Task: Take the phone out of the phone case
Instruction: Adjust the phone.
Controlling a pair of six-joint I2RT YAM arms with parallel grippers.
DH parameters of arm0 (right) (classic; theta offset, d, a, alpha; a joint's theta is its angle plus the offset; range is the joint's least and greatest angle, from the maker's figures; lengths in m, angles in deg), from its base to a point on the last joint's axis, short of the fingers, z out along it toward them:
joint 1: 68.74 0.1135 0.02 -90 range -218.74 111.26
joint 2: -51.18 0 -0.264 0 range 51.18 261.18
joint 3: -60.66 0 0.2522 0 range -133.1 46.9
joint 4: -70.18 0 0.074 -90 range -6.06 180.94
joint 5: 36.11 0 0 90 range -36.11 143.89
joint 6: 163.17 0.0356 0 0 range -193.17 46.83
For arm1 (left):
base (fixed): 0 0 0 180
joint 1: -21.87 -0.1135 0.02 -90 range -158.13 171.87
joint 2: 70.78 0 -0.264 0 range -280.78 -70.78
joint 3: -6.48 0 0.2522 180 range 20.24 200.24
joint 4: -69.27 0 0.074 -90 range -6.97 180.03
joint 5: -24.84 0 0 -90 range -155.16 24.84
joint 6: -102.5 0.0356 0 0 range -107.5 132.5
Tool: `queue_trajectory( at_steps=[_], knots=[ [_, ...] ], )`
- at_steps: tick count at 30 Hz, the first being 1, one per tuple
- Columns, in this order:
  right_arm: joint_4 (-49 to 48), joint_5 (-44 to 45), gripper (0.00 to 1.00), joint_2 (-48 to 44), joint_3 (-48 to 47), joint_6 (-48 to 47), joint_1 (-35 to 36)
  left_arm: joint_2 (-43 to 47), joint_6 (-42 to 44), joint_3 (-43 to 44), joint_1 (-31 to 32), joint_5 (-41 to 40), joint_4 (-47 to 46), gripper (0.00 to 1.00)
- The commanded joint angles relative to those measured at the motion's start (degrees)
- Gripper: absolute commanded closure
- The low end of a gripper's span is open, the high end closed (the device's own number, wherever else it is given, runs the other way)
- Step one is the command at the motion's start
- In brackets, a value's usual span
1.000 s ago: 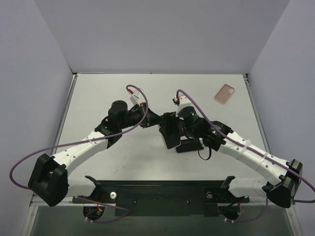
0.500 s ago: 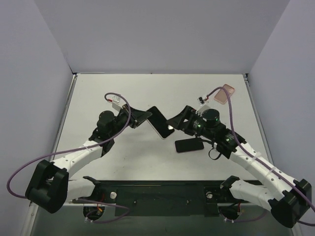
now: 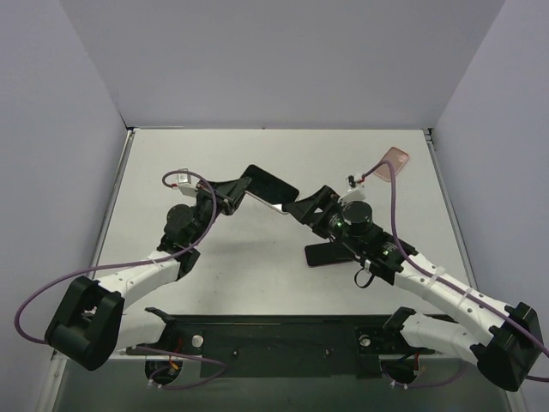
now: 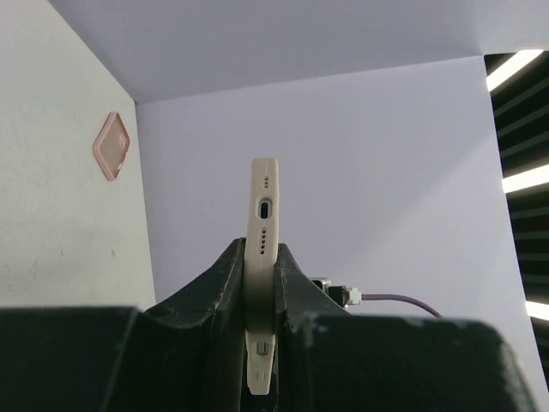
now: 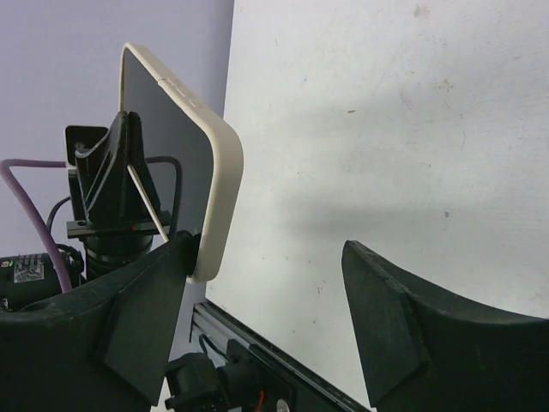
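A phone with a dark screen sits in a cream case (image 3: 273, 188). My left gripper (image 3: 244, 190) is shut on its near end and holds it in the air above the table's middle. The left wrist view shows the cased phone (image 4: 263, 215) edge-on between the jaws, port end up. In the right wrist view the cased phone (image 5: 184, 163) stands at the left, screen facing the camera. My right gripper (image 3: 302, 206) is open, also shown in its wrist view (image 5: 266, 253). Its left finger (image 5: 146, 300) is at the case's lower corner. The right finger is well clear.
A black phone-shaped slab (image 3: 330, 254) lies flat on the table under my right arm. An empty pink case (image 3: 393, 160) lies at the back right corner and also shows in the left wrist view (image 4: 111, 146). Grey walls close in the table.
The grippers, together at the table's middle a second ago, parted. My left gripper carried the cased phone back and left, higher up. My right gripper stayed open and now sits beside the case.
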Motion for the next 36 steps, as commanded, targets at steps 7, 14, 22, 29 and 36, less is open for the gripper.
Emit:
queue_trajectory(
  at_steps=[7,14,22,29,36],
  knots=[
    [-12.2,0.5,0.39,6.7,-0.2,2.8,1.5,0.6,-6.3,1.1,0.6,-5.3,-14.9,1.0],
    [-22.9,0.2,0.46,9.0,2.9,6.7,1.3,1.0,-7.6,0.3,1.5,-6.1,-16.6,1.0],
    [-28.8,-8.4,0.98,13.3,-1.1,3.6,-0.3,2.4,-7.5,-0.6,2.9,-2.1,-12.5,1.0],
    [-21.7,-14.7,1.0,8.0,-2.0,-4.9,-7.1,11.5,15.0,5.0,2.4,10.3,23.5,0.21],
    [6.0,-25.0,1.0,3.9,-11.0,-24.9,-12.2,20.3,44.6,16.1,2.1,-3.4,63.5,0.15]
  ],
)
